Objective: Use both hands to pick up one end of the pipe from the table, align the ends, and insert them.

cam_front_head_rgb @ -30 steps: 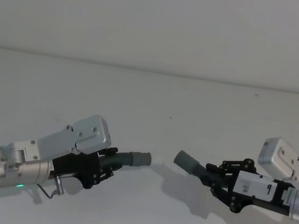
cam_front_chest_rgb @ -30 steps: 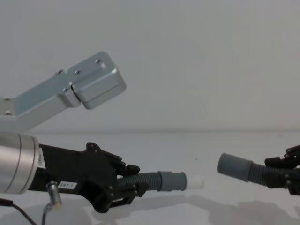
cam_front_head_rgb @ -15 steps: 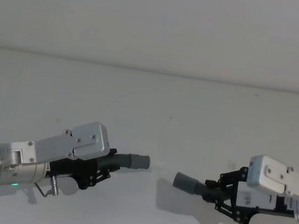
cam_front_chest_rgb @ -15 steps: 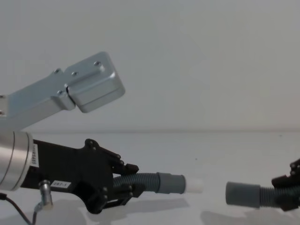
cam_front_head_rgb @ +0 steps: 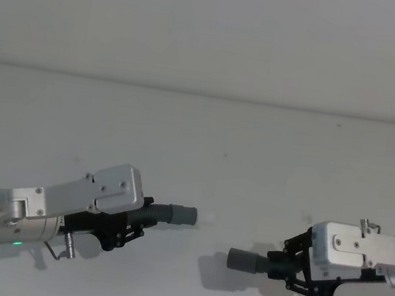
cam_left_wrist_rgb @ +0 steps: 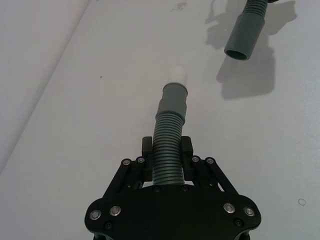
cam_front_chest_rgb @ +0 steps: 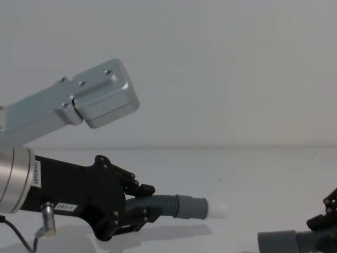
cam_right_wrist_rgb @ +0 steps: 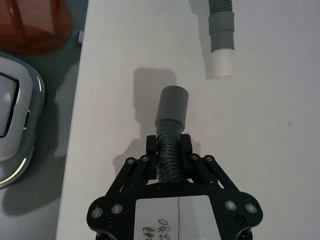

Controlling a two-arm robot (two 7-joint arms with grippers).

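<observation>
Over the white table (cam_front_head_rgb: 206, 142) each gripper holds one stretch of the dark grey corrugated pipe (cam_left_wrist_rgb: 167, 150). My left gripper (cam_front_head_rgb: 132, 221) is shut on the hose just behind the grey cuff (cam_front_head_rgb: 182, 214) with the white tip (cam_front_chest_rgb: 217, 210). My right gripper (cam_front_head_rgb: 288, 264) is shut on the hose behind the plain-mouthed cuff (cam_front_head_rgb: 243, 260). The two ends face each other across a gap. The plain cuff (cam_front_chest_rgb: 276, 243) hangs lower than the tipped cuff (cam_front_chest_rgb: 192, 206). The left wrist view has the open mouth (cam_left_wrist_rgb: 243, 37) far ahead of the left gripper (cam_left_wrist_rgb: 166, 150) and off to one side. The hose's middle is hidden.
In the right wrist view, beyond the table's near edge (cam_right_wrist_rgb: 80, 100), sit an orange translucent object (cam_right_wrist_rgb: 35, 25) and a white rounded device (cam_right_wrist_rgb: 15, 125). The tabletop runs bare to the wall behind.
My right gripper has dropped lower and drawn back toward me with the plain cuff, which now lies nearly level. The left gripper and tipped cuff have barely shifted.
</observation>
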